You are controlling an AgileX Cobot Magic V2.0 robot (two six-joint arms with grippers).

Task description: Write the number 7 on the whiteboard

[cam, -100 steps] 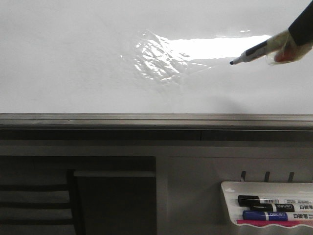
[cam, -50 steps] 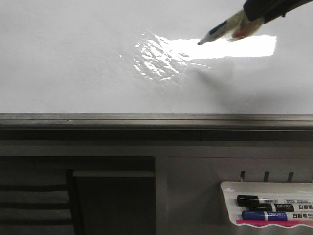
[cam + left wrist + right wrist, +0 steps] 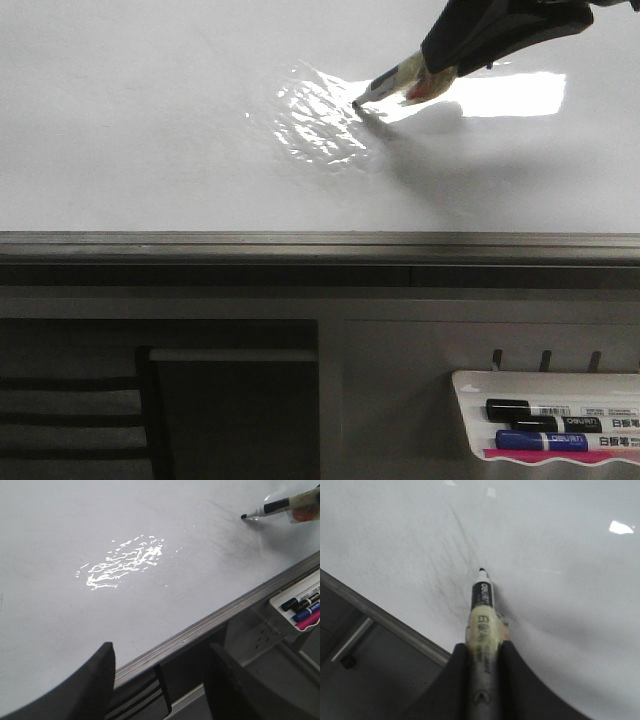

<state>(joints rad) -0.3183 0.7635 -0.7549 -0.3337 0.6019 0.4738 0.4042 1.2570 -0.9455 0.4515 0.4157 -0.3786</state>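
The whiteboard [image 3: 150,140] is a large glossy white board with a wrinkled glare patch [image 3: 315,120] and a grey bottom rail [image 3: 300,242]. My right gripper [image 3: 440,65] is shut on a black marker [image 3: 385,88]; its tip touches or nearly touches the board at the right edge of the glare. In the right wrist view the marker [image 3: 481,615] sticks out between the fingers [image 3: 515,680] with its tip on the board [image 3: 560,555]. My left gripper [image 3: 160,650] is open and empty, over the bottom rail [image 3: 210,622]. No number 7 shows on the board.
A small white marker tray [image 3: 545,415] hangs below the rail at the lower right and holds two black markers [image 3: 540,409], a blue marker [image 3: 545,439] and a pink item. It also shows in the left wrist view [image 3: 300,607]. Faint smudges mark the board [image 3: 445,585].
My right gripper has carried the marker leftward across the board, first rising from the right edge, and its tip has come down to the board at the glare's right edge.
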